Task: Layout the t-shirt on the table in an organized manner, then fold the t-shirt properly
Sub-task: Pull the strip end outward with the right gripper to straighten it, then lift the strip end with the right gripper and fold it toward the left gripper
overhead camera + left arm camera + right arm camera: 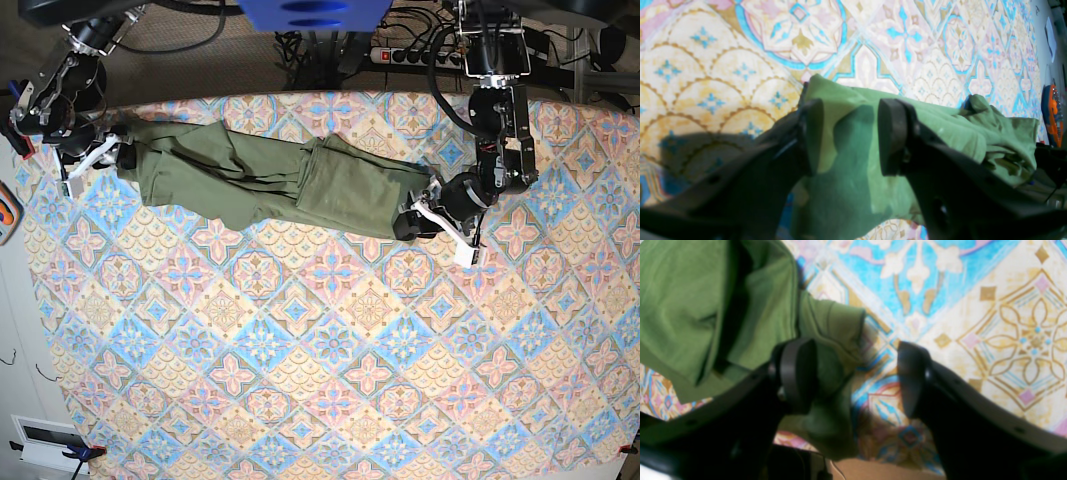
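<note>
Along the far edge of the table [330, 400], the t-shirt [270, 180] is lying stretched out and bunched between my two grippers. My left gripper [850, 136] is holding its jaws partly open over one end of the cloth, gripping nothing. My right gripper [857, 376] is gaping, cloth lying between its fingers [800, 373].

- The t-shirt [270, 175] is soft olive-green cloth, matt, rumpled into folds and creases.
- The bench [330, 370] wears a printed cloth of blue, pink and cream tiles, flat and matt.
- The left tool [850, 136] looks like dark matt plastic, with smooth pads.
- The right tool [857, 376] shows the same dark finish, faintly shiny along its edges.
</note>
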